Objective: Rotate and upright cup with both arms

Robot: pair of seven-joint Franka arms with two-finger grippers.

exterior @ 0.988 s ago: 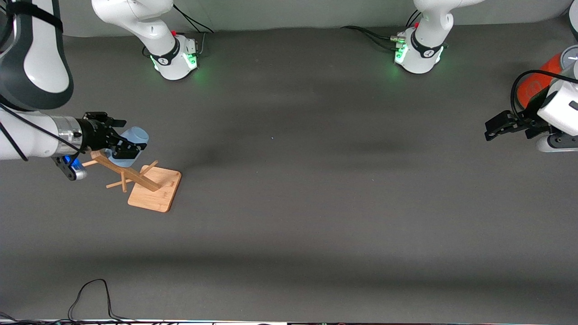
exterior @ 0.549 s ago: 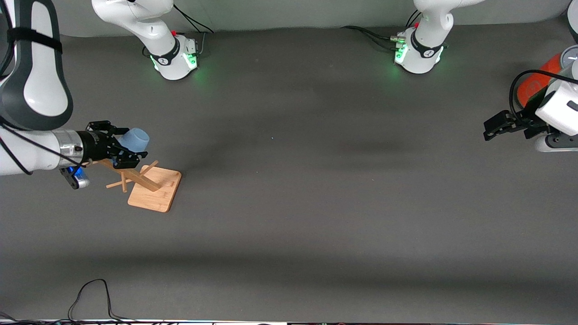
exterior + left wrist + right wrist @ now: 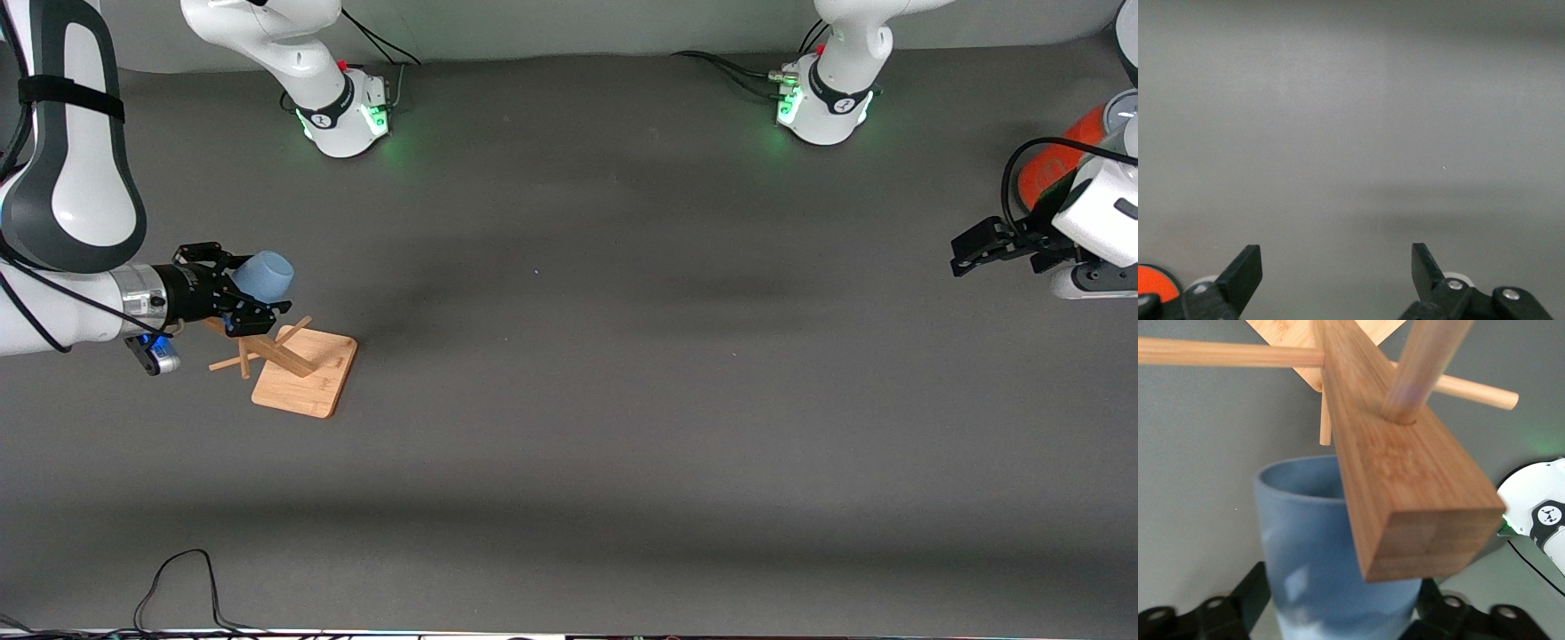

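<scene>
1. Cup (image 3: 264,276): one, small, pale blue, smooth plastic, no handle, slight taper. Lying sideways in the air, one round end facing the left arm's end of the bench; in the right wrist view (image 3: 1331,567) its rim faces away from the wrist.
2. Right end effector (image 3: 242,298): one, black, two fingers pinching the cup's body from both sides. It sits over the upper end of the wooden rack, at the right arm's end of the bench.
3. Wooden rack (image 3: 293,369): one, light bamboo. Flat square base with rounded corners, a square-section post rising from it, thin round pegs sticking out of the post. In the right wrist view the post's cut end (image 3: 1418,520) is just in front of the cup and covers part of it; cannot tell if they touch. Four pegs countable there.
4. Left end effector (image 3: 976,247): one, black, fingers (image 3: 1245,270) spread wide with nothing between them. It hangs over bare bench at the left arm's end and waits.
5. Orange cylinder (image 3: 1049,169): one, only partly seen past the left arm, at the left arm's end of the bench.
6. Bench (image 3: 622,400): dark grey matte surface. Two white arm bases with green lights along its upper edge in the front view; one black cable (image 3: 178,587) loops at the edge nearest the front camera.
</scene>
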